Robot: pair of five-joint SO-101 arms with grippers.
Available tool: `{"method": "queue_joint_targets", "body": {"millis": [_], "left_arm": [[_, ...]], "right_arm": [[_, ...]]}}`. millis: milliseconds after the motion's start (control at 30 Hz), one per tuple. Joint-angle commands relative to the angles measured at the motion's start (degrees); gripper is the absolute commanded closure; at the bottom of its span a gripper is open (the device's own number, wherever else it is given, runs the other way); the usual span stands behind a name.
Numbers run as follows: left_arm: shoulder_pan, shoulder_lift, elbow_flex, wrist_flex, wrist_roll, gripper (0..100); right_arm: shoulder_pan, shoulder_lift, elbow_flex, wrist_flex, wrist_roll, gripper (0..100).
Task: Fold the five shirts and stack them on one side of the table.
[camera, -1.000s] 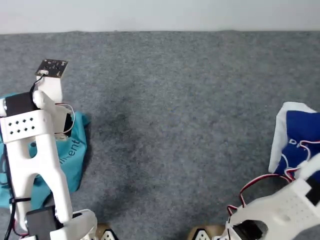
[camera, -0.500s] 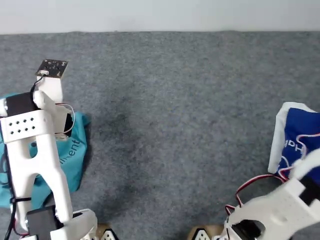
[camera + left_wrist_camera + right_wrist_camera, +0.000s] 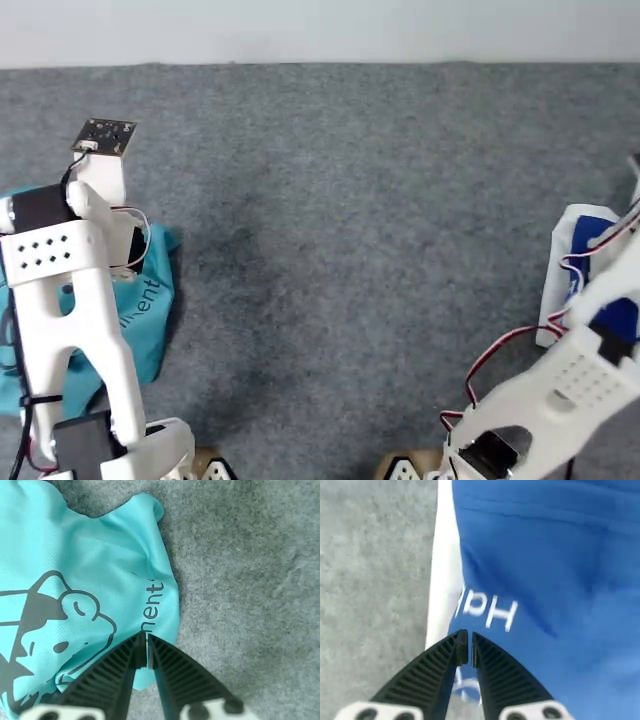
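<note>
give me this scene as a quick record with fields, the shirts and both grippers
surface: grey felt-like table cover
left end of table: teal printed shirt, rumpled
right end of table: blue printed shirt lying on a white shirt
left gripper: shut, over the teal shirt's edge
right gripper: shut, over where the blue shirt meets the white one
</note>
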Motion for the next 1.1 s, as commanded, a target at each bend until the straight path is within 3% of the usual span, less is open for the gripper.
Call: {"method": "queue_joint_targets", "body": {"millis": [0,333,500,833,1067], "left_arm": [[-0.3,-2.6,-0.1,1.3,-0.5,98],[-0.2,-2.6,-0.1,1.3,-0.5,98],[-0.1,-2.6,-0.1,1.3,-0.5,98],[-0.2,-2.6,-0.1,1.3,-0.5,98],[0.1,-2.7,-0.3,1.3,-0.5,98]], "right_arm": [[-0.7,0.6,-4.0,-5.2,-1.6,99.0],[-1.0,6.0,-4.8,-22.9,-3.6,99.0],[-0.7,10.4,-5.8,-26.3,-3.6,99.0],[-0.3,0.2,-8.6,-14.3,-3.7,99.0],[-2.9,4.8,-7.6,-5.8,-3.7,99.0]]}}
